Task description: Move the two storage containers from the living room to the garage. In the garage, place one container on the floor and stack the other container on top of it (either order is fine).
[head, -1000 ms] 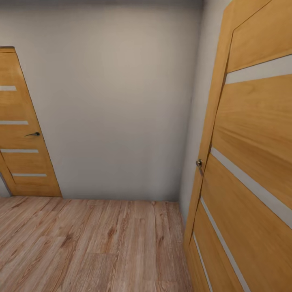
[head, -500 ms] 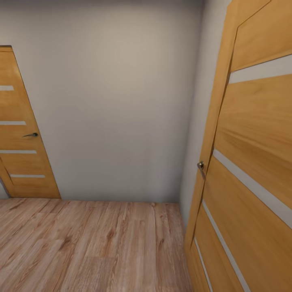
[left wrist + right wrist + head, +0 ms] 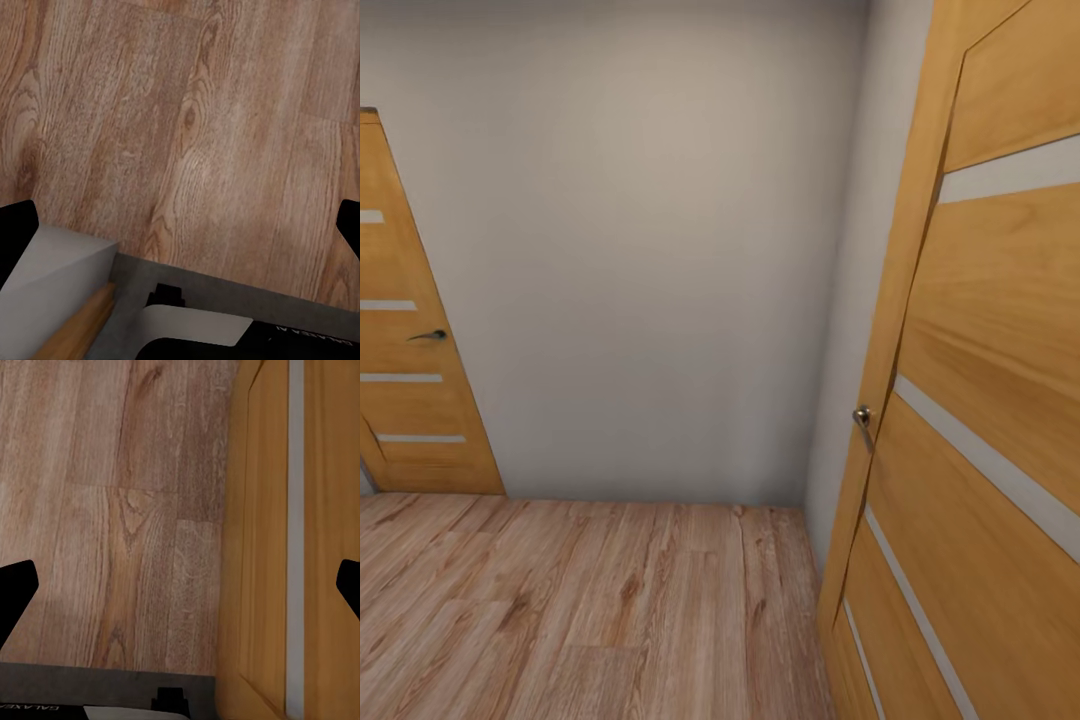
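Oak-veneer door (image 3: 1000, 420) with lever handle (image 3: 863, 417) stood close at my right, both grippers spread and empty over plank floor (image 3: 610, 610); I judged scraping it turning.

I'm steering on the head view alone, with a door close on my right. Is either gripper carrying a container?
Observer: The left gripper is open, with only wood floor between its fingers.
Operator: And the right one?
Observer: The right gripper is open too, with nothing in it.
Operator: How is that door placed against the right arm?
Observer: In the right wrist view the door takes up part of the span between the fingers, so it stands close alongside that gripper.
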### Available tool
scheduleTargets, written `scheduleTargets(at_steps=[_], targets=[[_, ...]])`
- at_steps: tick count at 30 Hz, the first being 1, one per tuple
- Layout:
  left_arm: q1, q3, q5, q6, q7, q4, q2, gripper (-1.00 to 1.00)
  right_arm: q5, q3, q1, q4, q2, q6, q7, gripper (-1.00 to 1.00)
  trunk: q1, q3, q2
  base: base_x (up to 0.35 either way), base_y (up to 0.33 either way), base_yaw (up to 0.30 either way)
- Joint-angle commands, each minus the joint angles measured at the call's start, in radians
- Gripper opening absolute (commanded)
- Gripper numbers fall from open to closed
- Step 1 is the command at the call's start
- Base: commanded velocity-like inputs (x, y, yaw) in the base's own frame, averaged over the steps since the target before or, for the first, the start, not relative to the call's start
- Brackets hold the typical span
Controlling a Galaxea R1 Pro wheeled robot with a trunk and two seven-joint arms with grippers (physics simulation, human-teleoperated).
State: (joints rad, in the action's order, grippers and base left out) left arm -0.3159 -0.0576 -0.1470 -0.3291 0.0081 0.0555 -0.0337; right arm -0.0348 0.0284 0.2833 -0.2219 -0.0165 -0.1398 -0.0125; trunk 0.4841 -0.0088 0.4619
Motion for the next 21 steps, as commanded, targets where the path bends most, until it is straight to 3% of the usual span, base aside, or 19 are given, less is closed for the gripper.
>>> scheduleTargets(at_steps=[1, 21], targets=[[-0.002, -0.005, 0.0, -0.007, 0.0, 0.004, 0.0, 1.0, -0.004, 0.003, 0.001, 0.001, 0.0, -0.003, -0.001, 1.0, 0.0, -0.001, 0.001, 0.002, 0.0, 0.0], [-0.002, -0.005, 0.0, -0.007, 0.0, 0.004, 0.001, 1.0, -0.004, 0.002, 0.001, 0.001, 0.0, -0.003, -0.001, 1.0, 0.0, -0.001, 0.001, 0.0, 0.0, 0.0]])
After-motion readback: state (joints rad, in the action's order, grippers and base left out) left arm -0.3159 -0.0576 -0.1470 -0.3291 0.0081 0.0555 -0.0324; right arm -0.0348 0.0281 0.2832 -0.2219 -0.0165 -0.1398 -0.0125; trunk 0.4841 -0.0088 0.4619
